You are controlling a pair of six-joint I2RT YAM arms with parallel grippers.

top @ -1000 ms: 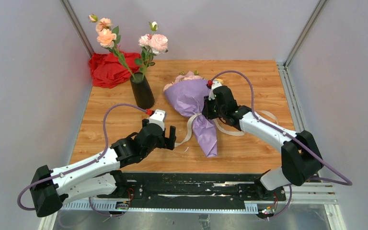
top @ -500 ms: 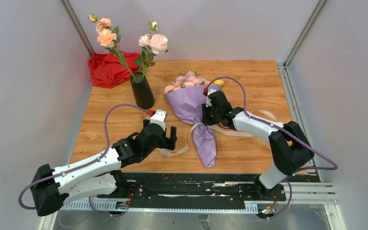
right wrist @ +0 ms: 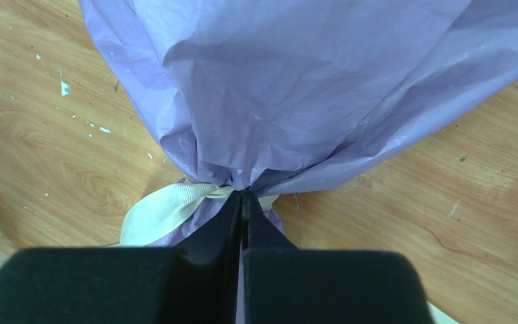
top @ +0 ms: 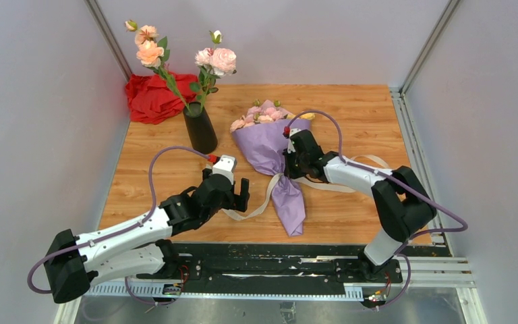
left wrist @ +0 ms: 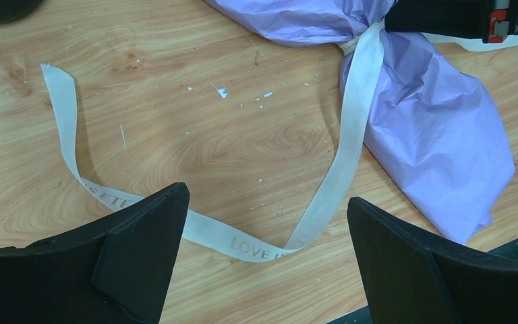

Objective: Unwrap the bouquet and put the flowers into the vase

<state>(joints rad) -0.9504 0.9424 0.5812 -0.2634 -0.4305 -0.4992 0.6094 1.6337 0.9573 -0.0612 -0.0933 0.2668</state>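
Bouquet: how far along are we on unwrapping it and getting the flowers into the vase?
Done: only the ribbon tails lie loose. In hand: the right end effector is shut at the knot on the bouquet neck; the left end effector hangs open over one tail. Left: the knot is still tied, paper still wraps the flowers, and these are still to go in the vase.
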